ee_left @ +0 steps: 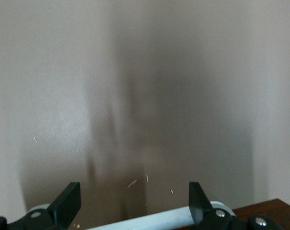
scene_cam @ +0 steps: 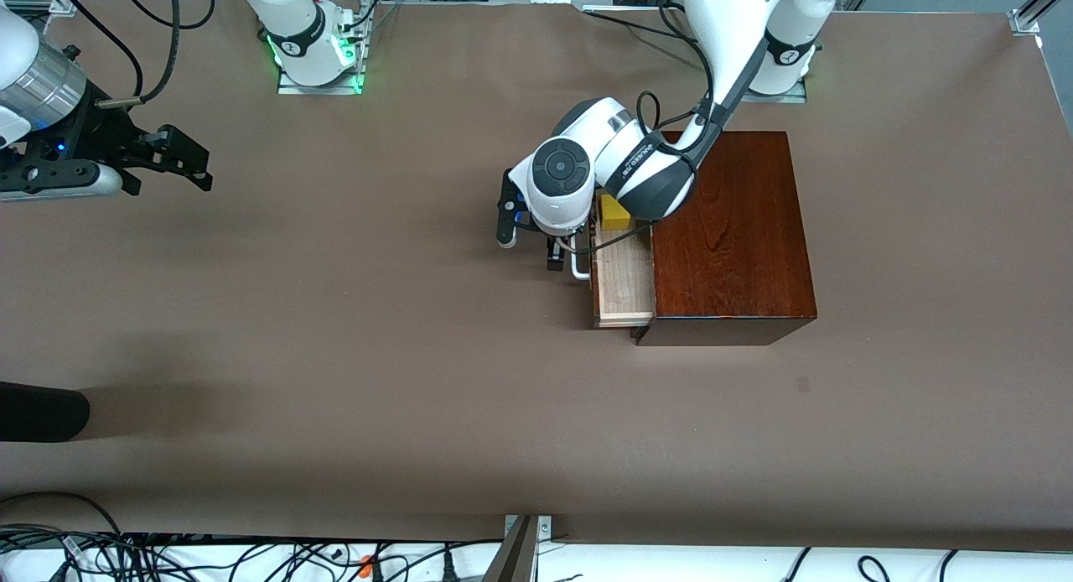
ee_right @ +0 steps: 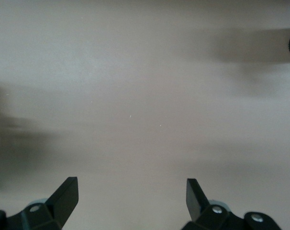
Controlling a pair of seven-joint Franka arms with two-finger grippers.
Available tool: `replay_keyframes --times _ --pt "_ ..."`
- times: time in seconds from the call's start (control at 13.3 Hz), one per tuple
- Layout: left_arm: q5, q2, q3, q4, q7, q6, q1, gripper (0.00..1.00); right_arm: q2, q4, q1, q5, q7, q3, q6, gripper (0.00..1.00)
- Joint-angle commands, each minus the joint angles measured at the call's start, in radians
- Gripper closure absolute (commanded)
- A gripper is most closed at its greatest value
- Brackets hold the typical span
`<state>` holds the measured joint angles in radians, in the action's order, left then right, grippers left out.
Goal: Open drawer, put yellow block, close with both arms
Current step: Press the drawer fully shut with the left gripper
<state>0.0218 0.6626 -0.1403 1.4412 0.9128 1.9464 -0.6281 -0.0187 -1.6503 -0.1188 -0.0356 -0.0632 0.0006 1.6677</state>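
A brown table (scene_cam: 335,355) filled the front view, and on it, toward the left arm's end, sat a glossy mahogany box (scene_cam: 729,230) at about three o'clock from the table's middle. The left arm (scene_cam: 729,54) came down from its base at roughly one o'clock and bent low over the box's open side, its white wrist covering part of the opening. The right arm (scene_cam: 33,87) waited at about ten o'clock, toward its own end of the table and well apart from the box. The drawer (scene_cam: 624,284) stood pulled out of the box at nine o'clock from it, showing its pale wood floor. The right gripper (scene_cam: 180,158) hung over bare table with its jaws spread wide and nothing between them; in the right wrist view both black fingertips (ee_right: 63,196) stood far apart over plain brown surface. The left gripper (scene_cam: 557,259) sat low just in front of the drawer, at nine o'clock from its front; in the left wrist view its fingers (ee_left: 68,201) stood wide, with the white bar handle (ee_left: 150,221) lying between them, and whether the pads touched the bar could not be told. The handle (scene_cam: 580,267) also showed in the front view as a white U just beside that gripper. The yellow block (scene_cam: 615,213) lay in the drawer at its twelve o'clock end, the end farther from the front camera, partly hidden by the left arm's wrist.
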Motion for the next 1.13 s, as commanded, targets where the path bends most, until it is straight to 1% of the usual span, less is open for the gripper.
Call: replay_keyframes --times 0.0,0.3,0.45,0.68,0.9,1.05 --pt "-0.062 -0.035 0.008 0.001 0.026 -0.092 0.010 0.00 0.006 0.017 0.001 0.025 -0.003 0.002 -0.003 0.00" --pt "-0.112 -0.072 0.008 -0.001 0.026 -0.193 0.033 0.00 0.016 0.017 0.005 0.025 0.000 0.002 0.004 0.00" --pt "-0.114 -0.084 0.008 0.001 0.023 -0.233 0.053 0.00 0.022 0.018 0.005 0.025 0.000 0.001 0.016 0.00" --pt "-0.117 -0.086 0.008 0.001 0.028 -0.242 0.090 0.00 0.022 0.018 0.005 0.025 0.000 0.001 0.026 0.00" --pt "-0.118 -0.086 0.013 0.002 0.028 -0.254 0.103 0.00 0.022 0.018 0.004 0.025 0.000 0.001 0.027 0.00" --pt "-0.167 -0.090 0.013 0.001 0.026 -0.270 0.103 0.00 0.022 0.018 0.004 0.025 0.000 0.001 0.027 0.00"
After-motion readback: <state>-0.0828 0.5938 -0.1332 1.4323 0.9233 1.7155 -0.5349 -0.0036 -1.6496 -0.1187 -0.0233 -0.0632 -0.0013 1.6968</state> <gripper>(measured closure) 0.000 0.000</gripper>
